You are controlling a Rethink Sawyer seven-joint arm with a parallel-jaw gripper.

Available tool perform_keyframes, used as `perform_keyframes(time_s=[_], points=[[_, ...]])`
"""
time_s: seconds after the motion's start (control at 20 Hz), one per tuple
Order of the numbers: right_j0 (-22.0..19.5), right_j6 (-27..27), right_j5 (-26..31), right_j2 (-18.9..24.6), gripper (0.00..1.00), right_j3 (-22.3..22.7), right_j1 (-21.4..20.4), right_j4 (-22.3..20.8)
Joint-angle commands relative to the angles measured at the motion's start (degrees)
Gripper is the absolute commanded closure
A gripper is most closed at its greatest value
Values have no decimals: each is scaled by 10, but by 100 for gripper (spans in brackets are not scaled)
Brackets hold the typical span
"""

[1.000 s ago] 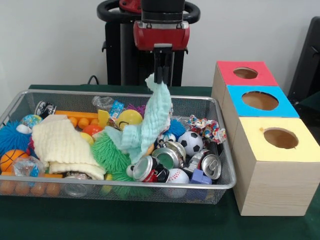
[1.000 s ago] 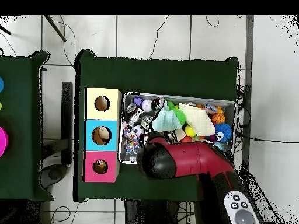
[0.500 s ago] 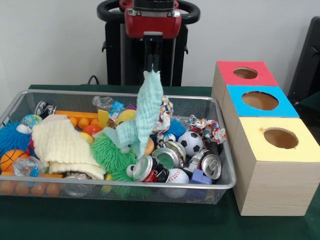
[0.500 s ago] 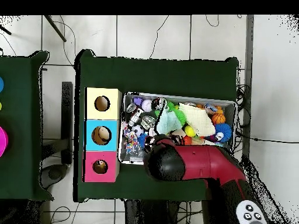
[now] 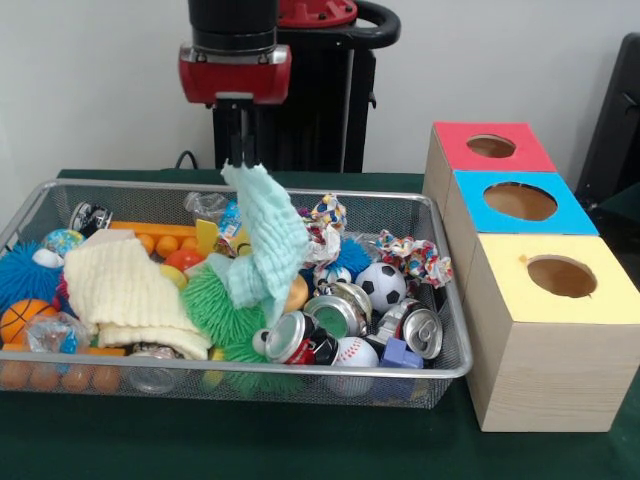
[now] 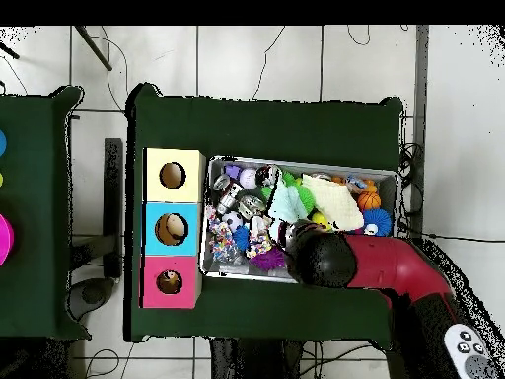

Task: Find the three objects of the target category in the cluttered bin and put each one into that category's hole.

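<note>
Front view showed the tool pinched shut on the top corner of a mint-green cloth, which hung in a limp drape from the tips, its lower folds reaching the clutter in the wire bin. Cloth hung above the bin's middle, over a green spiky ball, just beside a folded cream cloth lying at the bin's side farther from the boxes. Judged light, soft and floppy; no stiffness, so it will swing and trail, and a low edge may snag on neighbours or drag small items out. A hold on a corner or bunched fold suits it; a high lift looks needed before crossing the bin wall. To go through a hole it will likely need bunching or feeding in end first. Three boxes stood beside the bin on the green surface: red box, blue box, yellow box, each with one round hole on top. Which hole belongs to cloth could not be told. Cans and a soccer ball lay near the bin's front corner; any print on the cans was unreadable. No legible brand or label anywhere. Overhead view: arm covered the tool; cloth showed mid-bin.
</note>
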Motion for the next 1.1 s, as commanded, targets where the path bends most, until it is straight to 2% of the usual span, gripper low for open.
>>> perform_keyframes(time_s=[0.05, 0.65, 0.85, 1.0, 1.1], points=[[-36, -120, 74, 65, 100, -72, 68, -20], [-53, -125, 71, 90, 100, -104, 89, -58], [-49, -113, 60, 89, 100, -95, 83, -70], [-53, -94, 39, 92, 100, -63, 61, -75], [-49, -87, 38, 92, 100, -57, 55, -79]])
